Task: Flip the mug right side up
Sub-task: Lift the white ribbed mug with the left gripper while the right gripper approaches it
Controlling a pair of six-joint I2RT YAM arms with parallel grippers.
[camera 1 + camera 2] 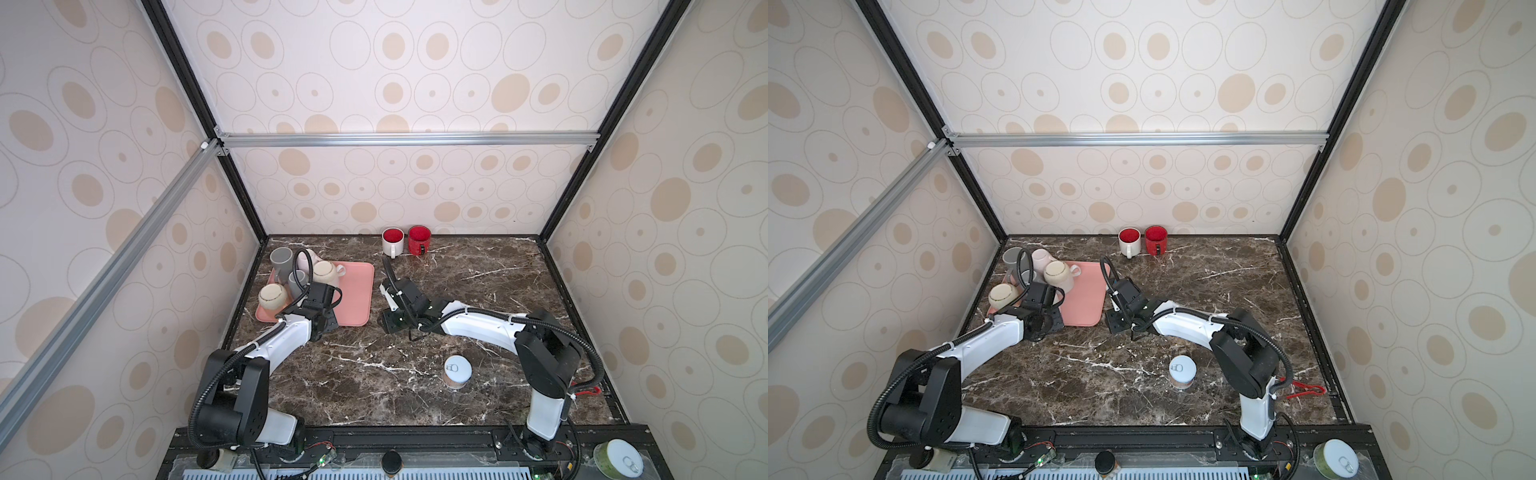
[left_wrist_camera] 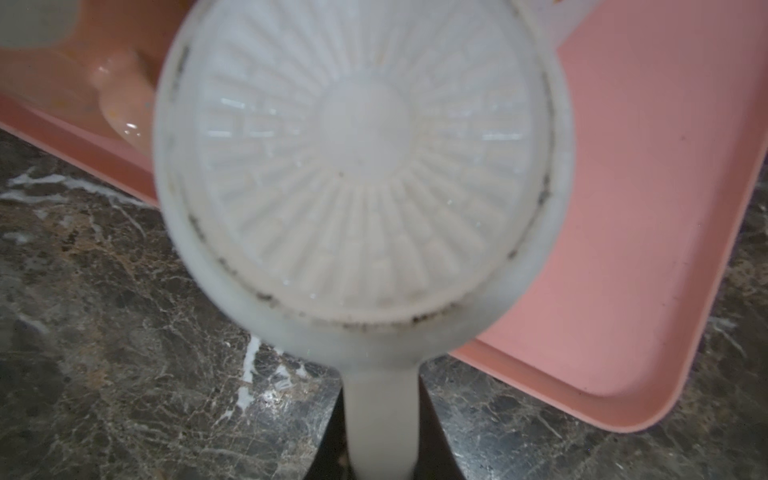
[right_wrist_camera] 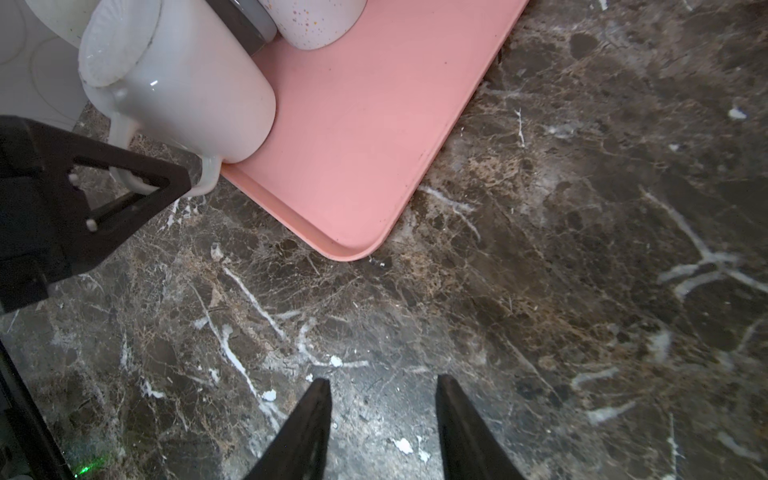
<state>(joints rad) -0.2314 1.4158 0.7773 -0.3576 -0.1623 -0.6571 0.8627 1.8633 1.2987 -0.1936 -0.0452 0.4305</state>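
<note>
In both top views the left gripper (image 1: 330, 323) is working at the near edge of the tray (image 1: 357, 291), its load hiding under the wrist, while the right gripper (image 1: 386, 296) is hovering just beside the tray over the counter (image 1: 478, 270). The left wrist view is showing the mug (image 2: 357, 166) base-up, the fingers clamping its handle (image 2: 380, 415). Being glazed ceramic, it is judged stiff, fairly heavy, slick and chippable, making the handle the sound hold for turning. The right wrist view is showing the mug resting rim-down at the tray's near edge, and the right jaws are standing apart, holding nothing.
</note>
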